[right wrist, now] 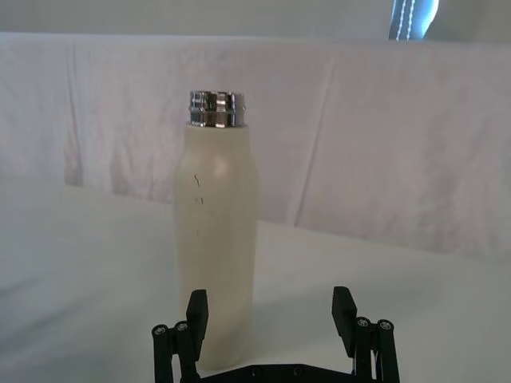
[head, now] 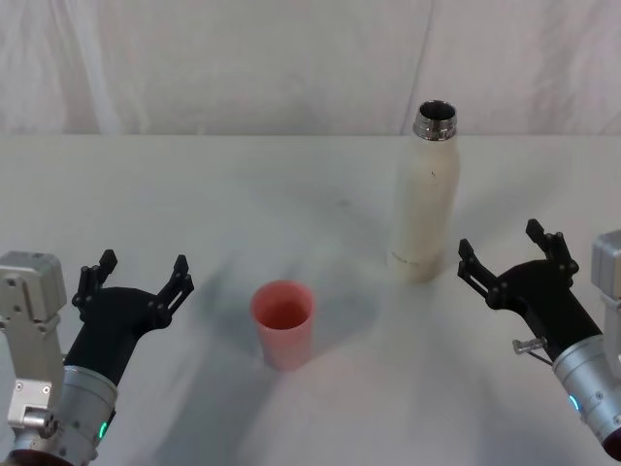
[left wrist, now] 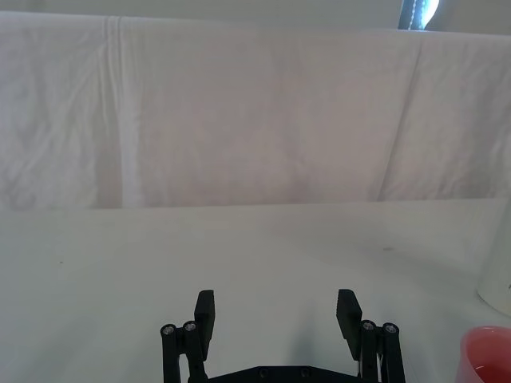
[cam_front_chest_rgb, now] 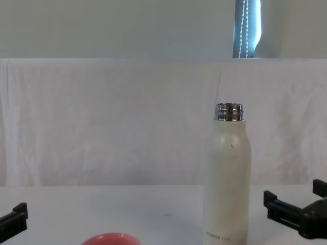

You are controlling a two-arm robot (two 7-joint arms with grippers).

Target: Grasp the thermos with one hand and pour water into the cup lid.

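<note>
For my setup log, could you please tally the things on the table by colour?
Cream-white: 1, the thermos, standing upright with its neck open.
Coral-red: 1, the cup lid, standing mouth up, to the thermos's left and nearer the robot.
Total: 2.

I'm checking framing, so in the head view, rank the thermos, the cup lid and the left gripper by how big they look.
1. The thermos, tallest by far.
2. The left gripper, which sits nearer the camera.
3. The cup lid, the smallest.
</note>
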